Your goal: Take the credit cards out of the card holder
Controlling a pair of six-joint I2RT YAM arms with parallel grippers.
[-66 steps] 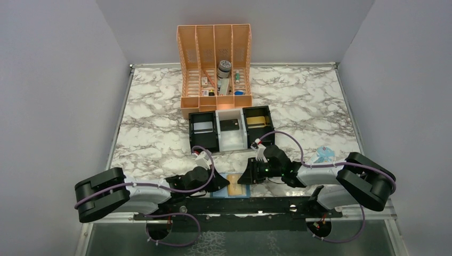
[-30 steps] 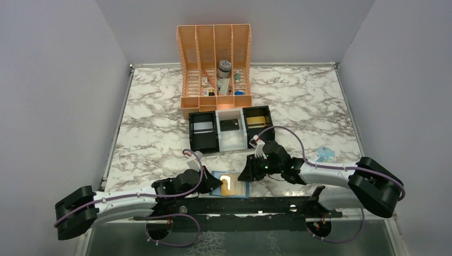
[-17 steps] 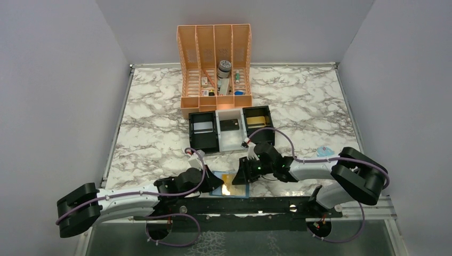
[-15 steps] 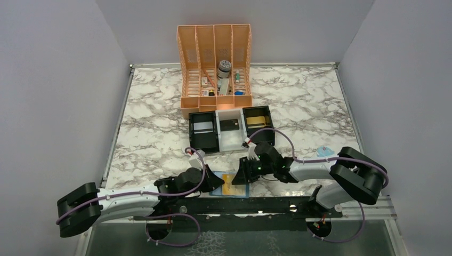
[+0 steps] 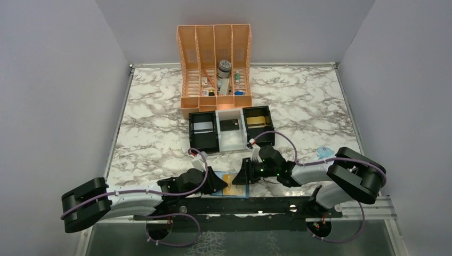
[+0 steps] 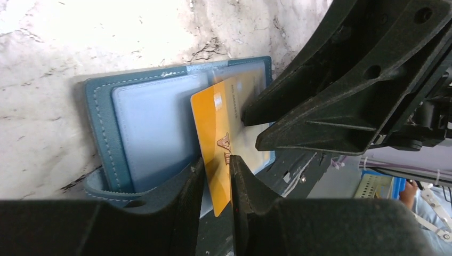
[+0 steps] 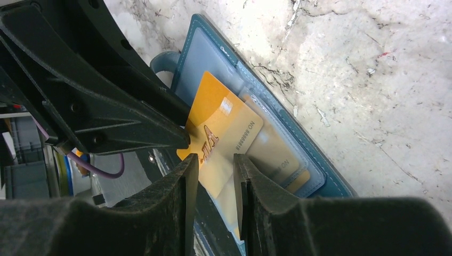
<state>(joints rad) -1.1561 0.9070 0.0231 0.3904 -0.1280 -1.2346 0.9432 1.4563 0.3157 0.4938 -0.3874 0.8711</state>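
Orange rack (image 5: 215, 66) behind three-compartment tray (image 5: 231, 143)

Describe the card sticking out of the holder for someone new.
At the table's near edge, an open blue card holder lies between the left gripper and right gripper. The card is the bright gold one tilted up out of it; the other gold card lies flat in its pocket.

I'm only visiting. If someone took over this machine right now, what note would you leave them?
Left gripper: jaws slightly apart, raised gold card between them; grip unclear.
Right gripper: jaws slightly apart, over the same card.
Blue card holder: open flat at the table's near edge.
Done: one card partly out of its pocket.
To do: pull it free, then at least one more pocketed card.
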